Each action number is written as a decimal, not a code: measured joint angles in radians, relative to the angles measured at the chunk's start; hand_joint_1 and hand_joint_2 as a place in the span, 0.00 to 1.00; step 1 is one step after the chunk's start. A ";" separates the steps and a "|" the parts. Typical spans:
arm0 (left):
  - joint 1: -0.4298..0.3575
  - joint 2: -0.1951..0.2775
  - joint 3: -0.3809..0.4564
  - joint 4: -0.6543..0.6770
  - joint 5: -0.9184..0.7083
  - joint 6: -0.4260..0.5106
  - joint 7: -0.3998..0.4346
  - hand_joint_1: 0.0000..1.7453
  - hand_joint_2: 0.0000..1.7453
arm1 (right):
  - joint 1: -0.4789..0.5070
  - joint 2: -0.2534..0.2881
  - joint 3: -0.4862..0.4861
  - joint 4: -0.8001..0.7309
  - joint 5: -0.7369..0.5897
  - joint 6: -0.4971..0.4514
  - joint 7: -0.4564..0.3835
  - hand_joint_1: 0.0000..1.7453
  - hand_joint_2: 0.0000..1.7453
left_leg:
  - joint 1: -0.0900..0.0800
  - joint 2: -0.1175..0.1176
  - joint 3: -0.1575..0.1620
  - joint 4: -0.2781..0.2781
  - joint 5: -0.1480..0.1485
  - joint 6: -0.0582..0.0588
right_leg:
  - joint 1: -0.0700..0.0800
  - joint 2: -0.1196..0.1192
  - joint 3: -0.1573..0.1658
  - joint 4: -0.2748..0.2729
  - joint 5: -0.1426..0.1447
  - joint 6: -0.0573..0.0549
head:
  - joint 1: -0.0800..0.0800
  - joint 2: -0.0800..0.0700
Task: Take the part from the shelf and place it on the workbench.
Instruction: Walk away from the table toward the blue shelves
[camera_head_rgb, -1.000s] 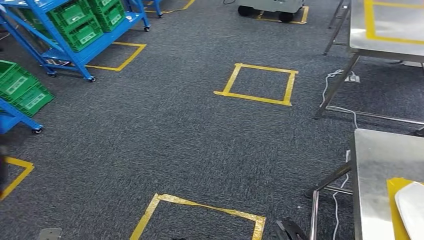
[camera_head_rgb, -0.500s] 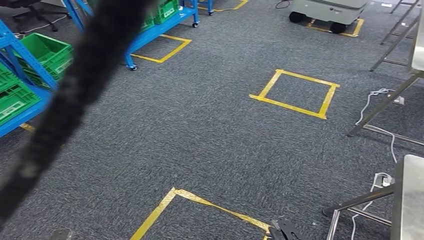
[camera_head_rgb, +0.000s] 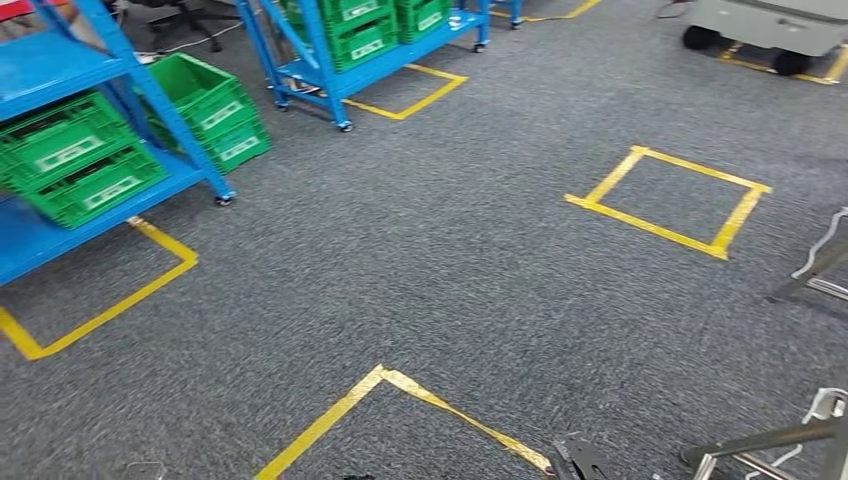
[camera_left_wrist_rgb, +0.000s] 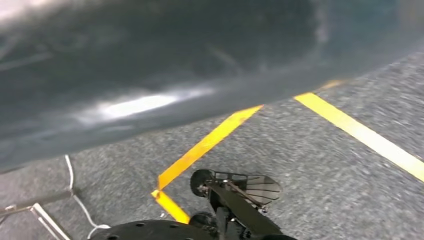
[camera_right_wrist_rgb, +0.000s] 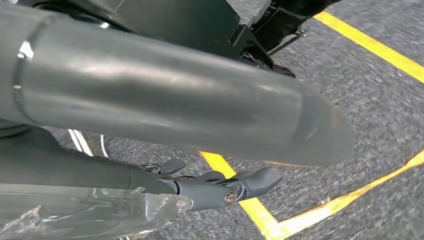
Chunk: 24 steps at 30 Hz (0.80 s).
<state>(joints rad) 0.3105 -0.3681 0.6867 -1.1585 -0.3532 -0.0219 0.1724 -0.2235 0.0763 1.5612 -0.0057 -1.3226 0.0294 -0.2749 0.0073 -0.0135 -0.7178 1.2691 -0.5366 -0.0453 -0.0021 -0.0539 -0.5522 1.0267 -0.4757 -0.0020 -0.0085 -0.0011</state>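
Risks on the way to the shelf

Carpet (camera_head_rgb: 420, 270) separates the robot from the blue shelves (camera_head_rgb: 60, 70), so the pick is probably not yet begun. The part itself cannot be made out. It most likely sits in one of the green crates (camera_head_rgb: 80, 170) on those shelves, well apart from either hand.

The shelves stand on small wheels. A bump from the robot's body or arm could roll one out of its taped bay and spoil the reach. The crates are stacked close under the shelf boards, so a hand going in at the wrong height may catch a rim and drag the crate out.

The yellow tape squares (camera_head_rgb: 665, 200) mark bays for the wheeled shelves and cart, and stopping in the wrong place would leave the crates too far away or too close.

Near the robot's feet, on its right, a metal table leg (camera_head_rgb: 760, 445) and a loose white cable (camera_head_rgb: 825, 405) could trip it during a turn.

The right hand (camera_right_wrist_rgb: 200, 190) shows dark fingers stretched out beneath the thick thumb (camera_right_wrist_rgb: 175, 100), with crinkled clear film (camera_right_wrist_rgb: 90, 210) beside them. Whether it holds the film, I cannot tell. The left hand (camera_left_wrist_rgb: 150, 75) is a grey blur, and I cannot tell its state either.
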 joint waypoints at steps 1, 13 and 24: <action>0.002 0.000 -0.001 0.000 0.000 0.000 0.000 0.00 0.00 | -0.001 0.000 0.000 0.000 0.000 0.000 0.000 0.00 0.00 | -0.002 0.008 0.026 -0.044 0.028 0.004 | 0.001 -0.014 0.001 0.000 -0.001 0.000 | 0.000 0.000; 0.007 0.002 -0.014 -0.003 0.020 -0.016 -0.012 0.00 0.00 | -0.001 0.000 0.000 0.000 0.000 0.000 -0.003 0.00 0.00 | -0.008 0.007 0.146 -0.283 0.118 0.061 | 0.004 0.046 -0.085 0.239 -0.142 0.047 | 0.009 0.000; 0.017 0.005 -0.017 -0.003 -0.009 -0.052 -0.021 0.00 0.00 | -0.003 0.000 0.000 0.000 0.000 0.000 -0.004 0.00 0.00 | 0.005 -0.106 0.122 -0.271 0.128 0.008 | -0.016 0.110 0.009 0.008 -0.006 0.032 | 0.011 0.000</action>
<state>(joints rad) 0.3271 -0.3631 0.6699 -1.1616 -0.3620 -0.0744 0.1513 -0.2263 0.0767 1.5613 -0.0053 -1.3229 0.0294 -0.2790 0.0119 -0.1197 -0.5958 0.9978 -0.4086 -0.0375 -0.0184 0.0558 -0.5432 1.0345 -0.4819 0.0297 0.0024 -0.0011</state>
